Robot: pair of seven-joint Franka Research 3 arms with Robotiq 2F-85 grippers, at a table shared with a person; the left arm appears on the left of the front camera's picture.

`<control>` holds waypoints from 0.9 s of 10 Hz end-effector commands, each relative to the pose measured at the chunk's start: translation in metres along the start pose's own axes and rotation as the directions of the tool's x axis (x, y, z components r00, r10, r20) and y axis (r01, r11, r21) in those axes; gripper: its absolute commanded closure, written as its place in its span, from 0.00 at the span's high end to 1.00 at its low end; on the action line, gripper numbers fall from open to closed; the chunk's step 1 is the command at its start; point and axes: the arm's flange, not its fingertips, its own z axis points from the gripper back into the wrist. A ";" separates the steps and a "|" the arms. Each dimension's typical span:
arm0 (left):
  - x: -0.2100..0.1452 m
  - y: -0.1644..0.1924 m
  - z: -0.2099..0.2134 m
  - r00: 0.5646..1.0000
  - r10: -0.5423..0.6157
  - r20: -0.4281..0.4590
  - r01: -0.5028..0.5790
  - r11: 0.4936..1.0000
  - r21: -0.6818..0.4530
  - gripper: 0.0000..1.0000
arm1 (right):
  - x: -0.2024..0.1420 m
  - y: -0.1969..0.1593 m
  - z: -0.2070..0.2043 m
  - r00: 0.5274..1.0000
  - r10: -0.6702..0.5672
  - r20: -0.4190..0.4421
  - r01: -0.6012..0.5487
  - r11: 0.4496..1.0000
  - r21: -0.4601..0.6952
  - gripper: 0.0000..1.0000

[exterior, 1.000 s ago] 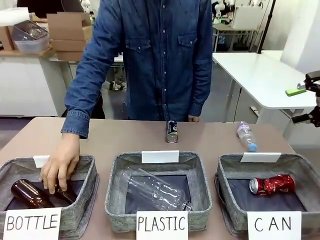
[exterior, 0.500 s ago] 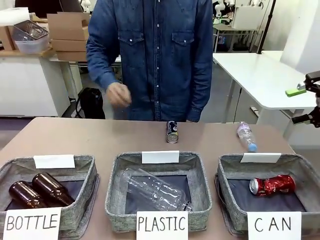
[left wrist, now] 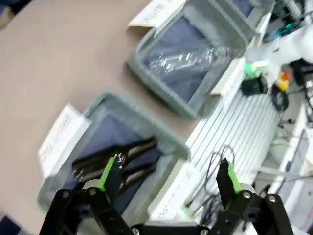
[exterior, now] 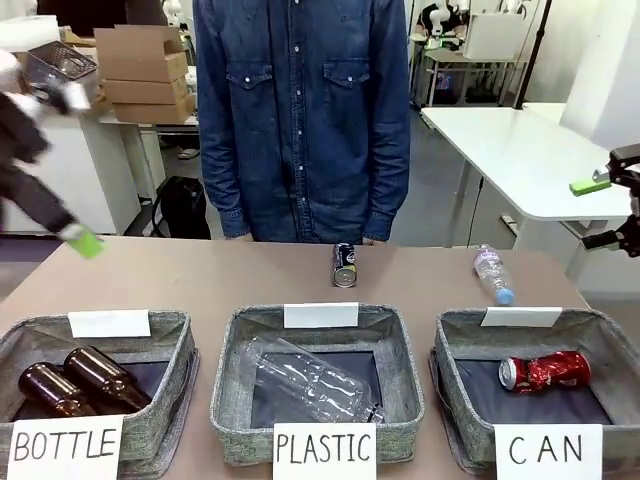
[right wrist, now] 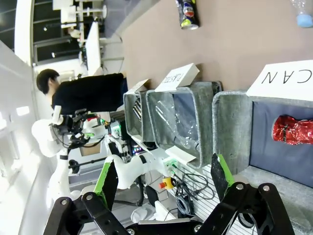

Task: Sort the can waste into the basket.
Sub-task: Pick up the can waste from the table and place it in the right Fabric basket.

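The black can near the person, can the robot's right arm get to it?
Probably yes. The black can sits alone on bare table with nothing touching it, and the right gripper is open and empty.

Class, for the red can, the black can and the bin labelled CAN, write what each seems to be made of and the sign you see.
Red can: probably thin metal with glossy paint; it is dented and its end looks silvery. Black can: likely metal too, glossy printed side, pale metallic end. CAN basket: grey woven-looking fabric, matte, with a darker lining.
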 end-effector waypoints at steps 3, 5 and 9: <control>0.017 0.038 -0.081 0.911 0.205 0.358 -0.087 0.944 -0.319 1.00 | 0.000 0.017 -0.022 1.000 -0.004 -0.022 0.005 0.998 0.057 1.00; -0.012 0.078 -0.058 0.815 0.356 0.457 -0.217 0.919 -0.329 1.00 | -0.012 0.048 -0.077 0.991 -0.121 -0.052 0.130 0.966 0.225 1.00; 0.003 0.062 -0.073 0.870 0.316 0.378 -0.190 0.923 -0.333 1.00 | -0.005 0.030 -0.048 0.998 -0.038 -0.052 0.045 0.990 0.131 1.00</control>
